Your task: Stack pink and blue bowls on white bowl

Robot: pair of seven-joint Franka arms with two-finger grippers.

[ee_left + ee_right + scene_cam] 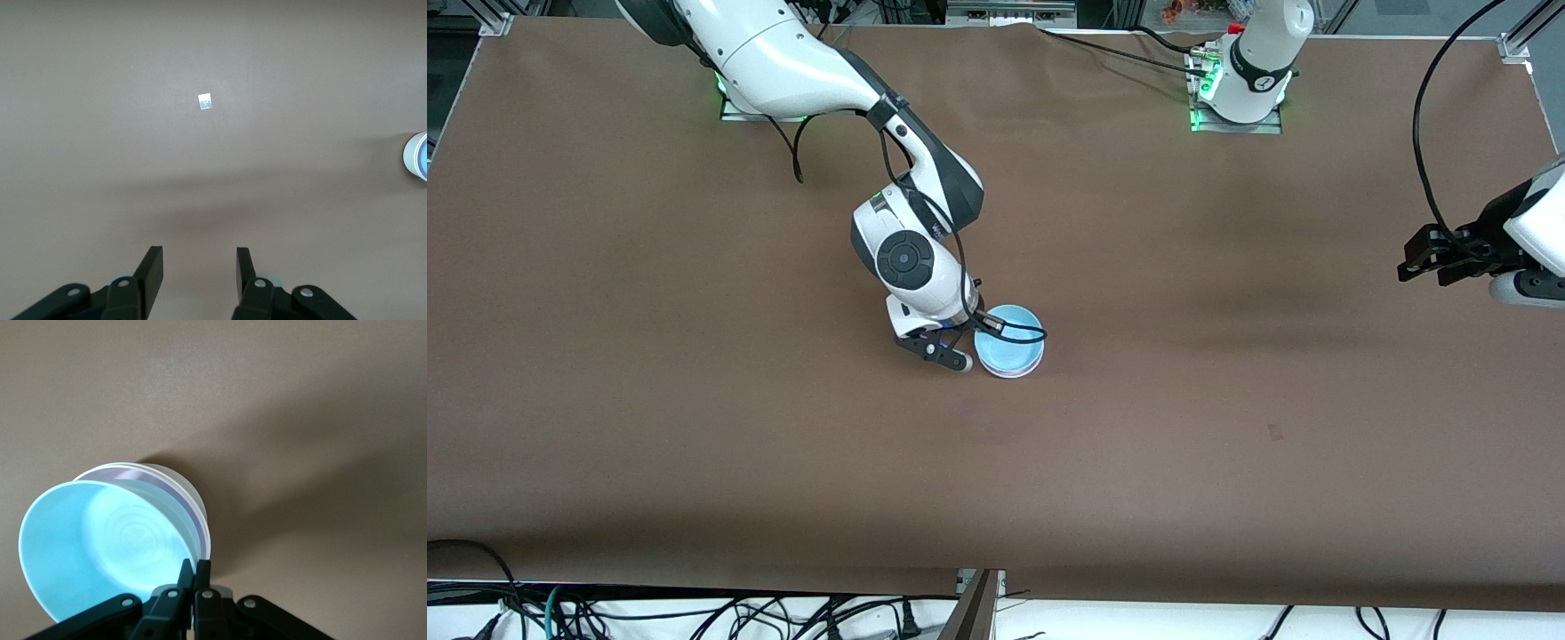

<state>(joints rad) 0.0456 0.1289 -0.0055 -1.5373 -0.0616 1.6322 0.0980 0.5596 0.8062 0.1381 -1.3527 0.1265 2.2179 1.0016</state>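
A brown cloth (1227, 427) is covering the counter (1316, 613), lying smooth; black cables (694, 613) are trailing below its near white edge.

A small pale tag (206, 101) lies on the brown table (1227, 444)

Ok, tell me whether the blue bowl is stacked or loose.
Stacked: blue bowl nests in pink bowl, right claw shut on its rim.
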